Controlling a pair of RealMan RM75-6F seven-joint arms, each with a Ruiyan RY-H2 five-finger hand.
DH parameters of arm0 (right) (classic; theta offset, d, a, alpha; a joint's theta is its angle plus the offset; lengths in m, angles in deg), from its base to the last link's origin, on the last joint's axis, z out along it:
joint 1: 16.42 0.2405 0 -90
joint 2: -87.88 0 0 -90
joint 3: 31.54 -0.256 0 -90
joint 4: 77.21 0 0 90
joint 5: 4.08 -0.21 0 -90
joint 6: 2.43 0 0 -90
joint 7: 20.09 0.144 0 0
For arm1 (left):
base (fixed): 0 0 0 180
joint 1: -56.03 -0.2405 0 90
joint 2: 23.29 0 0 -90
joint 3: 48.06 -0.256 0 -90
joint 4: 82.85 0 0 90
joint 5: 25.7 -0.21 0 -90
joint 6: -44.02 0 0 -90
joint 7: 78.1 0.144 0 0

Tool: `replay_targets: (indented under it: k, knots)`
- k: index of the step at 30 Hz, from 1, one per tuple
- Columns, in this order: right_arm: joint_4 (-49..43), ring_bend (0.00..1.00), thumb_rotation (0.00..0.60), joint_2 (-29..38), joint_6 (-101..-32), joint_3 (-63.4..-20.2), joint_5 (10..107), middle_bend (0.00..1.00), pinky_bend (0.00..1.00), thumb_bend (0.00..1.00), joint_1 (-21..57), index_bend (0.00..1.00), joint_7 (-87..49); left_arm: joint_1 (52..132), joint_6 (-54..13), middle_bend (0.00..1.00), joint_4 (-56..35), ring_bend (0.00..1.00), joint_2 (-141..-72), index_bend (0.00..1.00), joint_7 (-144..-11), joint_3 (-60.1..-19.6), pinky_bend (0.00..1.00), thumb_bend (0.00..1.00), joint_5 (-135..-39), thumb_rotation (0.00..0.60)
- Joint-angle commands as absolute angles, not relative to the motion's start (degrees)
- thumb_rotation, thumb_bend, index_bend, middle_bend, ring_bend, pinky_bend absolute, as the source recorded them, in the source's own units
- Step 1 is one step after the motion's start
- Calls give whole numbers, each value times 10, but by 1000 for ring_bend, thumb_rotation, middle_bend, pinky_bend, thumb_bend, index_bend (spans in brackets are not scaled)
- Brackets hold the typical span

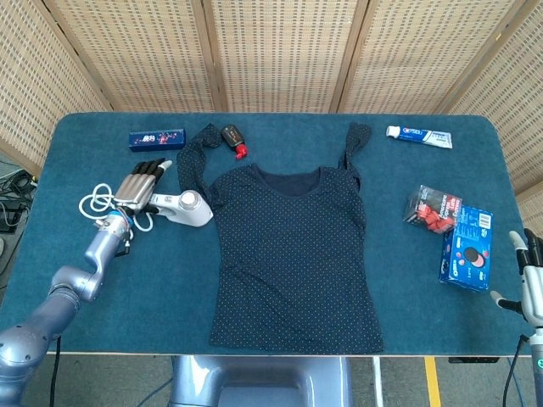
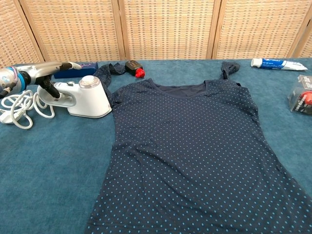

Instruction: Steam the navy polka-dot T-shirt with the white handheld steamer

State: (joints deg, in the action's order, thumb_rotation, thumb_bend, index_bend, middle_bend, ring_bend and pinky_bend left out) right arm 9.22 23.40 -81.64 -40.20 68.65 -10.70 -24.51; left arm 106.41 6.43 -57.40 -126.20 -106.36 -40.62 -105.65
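Observation:
The navy polka-dot T-shirt (image 1: 293, 250) (image 2: 195, 151) lies flat in the middle of the blue table, neck toward the far side. The white handheld steamer (image 1: 182, 208) (image 2: 80, 97) stands upright just left of the shirt's sleeve, its white cord (image 1: 92, 203) (image 2: 19, 109) coiled to its left. My left hand (image 1: 140, 184) (image 2: 46, 70) is down at the steamer's handle, fingers extended and apart, holding nothing. My right hand (image 1: 530, 271) stands at the table's front right edge, open and empty.
A blue box (image 1: 156, 138) and a black-and-red item (image 1: 233, 139) lie at the back left. A toothpaste tube (image 1: 419, 135) lies at the back right. A red-and-black packet (image 1: 433, 209) and a blue box (image 1: 467, 247) sit right of the shirt.

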Motion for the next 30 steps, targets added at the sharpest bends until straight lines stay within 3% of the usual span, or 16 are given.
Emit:
replay_targets:
  k: [1,8,10,11,12,13,14,19,22,25,30]
  knots:
    - [92,0,600,234,-816,-402,686,0,0,0,-107,51,-246,1073,68,0,-595,0,-1278,0,-1083,-412,0,416,-1065,600]
    - [91,0,600,233,-814,-402,683,0,0,0,-106,51,-248,1085,63,0,-637,0,-1308,0,-1103,-420,0,426,-1078,600]
    - [91,0,600,232,-812,-402,682,0,0,0,-106,51,-248,1087,61,74,-647,50,-1315,81,-1106,-419,0,445,-1077,600]
    - [91,0,600,232,-812,-402,682,0,0,0,-106,51,-247,1087,60,186,-650,127,-1317,200,-1106,-419,11,461,-1077,600]
    - [90,0,600,232,-812,-402,682,0,0,0,-106,51,-247,1088,56,336,-655,231,-1320,357,-1106,-417,49,475,-1076,600]
    - [90,0,600,232,-812,-403,681,0,0,0,-106,51,-247,1087,44,426,-665,300,-1326,453,-1104,-415,91,482,-1075,600]
    - [90,0,600,233,-812,-403,681,0,0,0,-106,51,-247,1086,35,534,-674,395,-1331,570,-1101,-415,187,490,-1076,600]
    - [89,0,600,233,-809,-403,680,0,0,0,-105,51,-245,1082,16,741,-690,638,-1340,819,-1099,-419,633,588,-1080,600]
    - [89,0,600,233,-809,-402,681,0,0,0,-105,51,-245,1079,1,807,-693,702,-1341,918,-1104,-422,774,663,-1084,600]
    - [90,0,600,233,-809,-402,682,0,0,0,-105,51,-246,1074,-20,856,-694,746,-1342,988,-1109,-425,842,705,-1089,600]
    - [92,0,600,233,-811,-401,683,0,0,0,-105,51,-246,1065,-64,921,-690,826,-1340,1000,-1127,-427,978,779,-1094,600]
